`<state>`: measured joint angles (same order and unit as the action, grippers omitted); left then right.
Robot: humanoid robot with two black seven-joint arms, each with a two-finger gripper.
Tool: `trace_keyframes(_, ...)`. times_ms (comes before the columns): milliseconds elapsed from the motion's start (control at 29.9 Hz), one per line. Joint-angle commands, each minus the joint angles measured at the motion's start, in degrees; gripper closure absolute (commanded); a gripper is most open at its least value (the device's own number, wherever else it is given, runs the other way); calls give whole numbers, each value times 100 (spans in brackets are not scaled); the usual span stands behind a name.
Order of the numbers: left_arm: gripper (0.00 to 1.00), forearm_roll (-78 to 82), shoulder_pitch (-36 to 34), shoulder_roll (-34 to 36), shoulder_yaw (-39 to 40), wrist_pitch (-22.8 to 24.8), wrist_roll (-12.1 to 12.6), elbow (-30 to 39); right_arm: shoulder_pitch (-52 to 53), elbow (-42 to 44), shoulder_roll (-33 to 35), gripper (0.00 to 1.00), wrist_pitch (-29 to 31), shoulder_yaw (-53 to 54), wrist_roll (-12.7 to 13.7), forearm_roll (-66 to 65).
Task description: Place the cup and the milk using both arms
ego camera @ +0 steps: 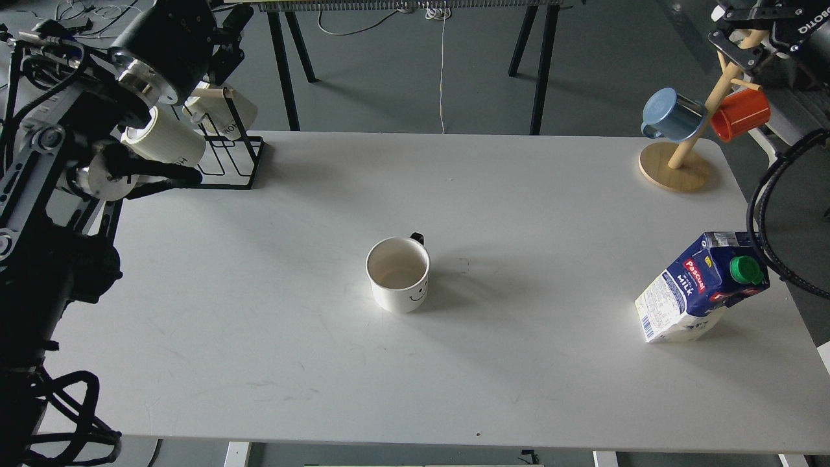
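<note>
The cup (397, 273), a white mug with a black smiley face and a black handle, stands upright near the middle of the white table (519, 188). The milk (703, 286), a blue and white carton with a green cap, stands upright near the right edge. My left gripper (228, 34) is raised at the far left, above the mug rack and well away from the cup. It looks dark and its fingers cannot be told apart. My right gripper (725, 29) is high at the top right, far above the milk, with its fingers apart and empty.
A black wire rack (220, 159) with ribbed white mugs (165, 139) stands at the back left. A wooden mug tree (674, 165) with a blue mug (671, 115) and a red mug (740, 114) stands at the back right. My right arm's black cable (755, 214) hangs beside the milk.
</note>
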<state>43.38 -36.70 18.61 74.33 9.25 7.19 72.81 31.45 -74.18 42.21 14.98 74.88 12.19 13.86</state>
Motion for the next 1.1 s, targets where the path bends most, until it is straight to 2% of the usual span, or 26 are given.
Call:
trace_keyframes(0, 1, -715, 32, 2, 2, -3, -94, -83, -901, -421, 33, 1, 58, 754, 20, 11)
trace_keyframes(268, 1, -831, 93, -15, -15, 50, -103, -83, -2984, -1511, -46, 1, 400, 2116, 12, 969)
trace_keyframes(569, 1, -831, 102, -24, -68, 50, -95, -74, -4655, -2495, -503, 1, 962, 3075, 38, 1409)
trace_keyframes(702, 1, -831, 102, -24, -68, 50, -95, -57, -5069, -2496, -714, 1, 1287, 3208, 55, 1462)
trace_keyframes(1070, 1, -823, 155, -51, -86, 50, -95, -57, -5974, -2505, -1531, 1, 1302, 3129, 82, 1497)
